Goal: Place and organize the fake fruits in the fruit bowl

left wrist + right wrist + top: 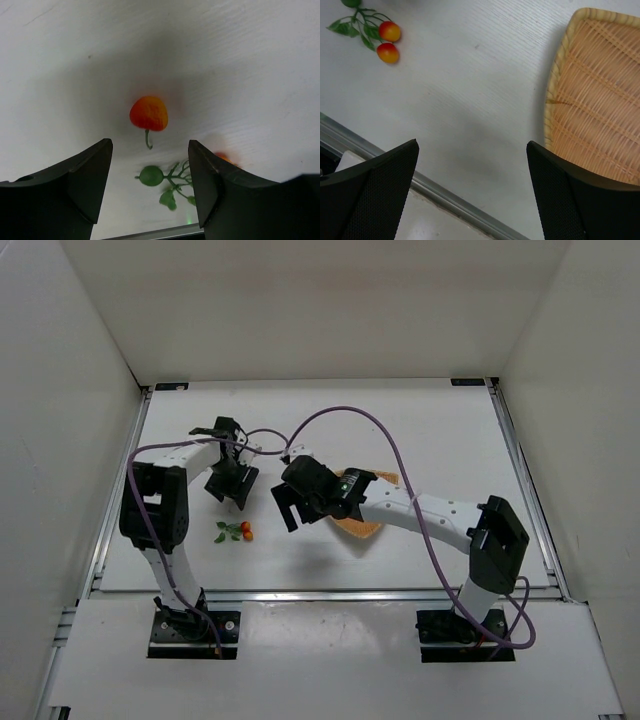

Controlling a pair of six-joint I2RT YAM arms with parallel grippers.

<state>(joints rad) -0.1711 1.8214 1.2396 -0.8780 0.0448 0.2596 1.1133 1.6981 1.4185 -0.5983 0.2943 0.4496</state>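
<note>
Orange berry ahead of left gripper, jaws open | right gripper open beside wicker bowl

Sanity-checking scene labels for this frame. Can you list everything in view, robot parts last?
single berry: 1, red-orange with a short green stem, on the table under the left gripper
berry sprig: 1, green leaves with two red-orange berries showing, on the table near the left arm, apart from the basket
wicker basket: 1, orange-tan, on the table partly under the right arm; the part in view holds nothing
table: 1, white
cables: 2, purple, one along each arm
left gripper: 1, black, open, above the single berry
right gripper: 1, black, open, nothing between the fingers, over bare table beside the basket
</note>
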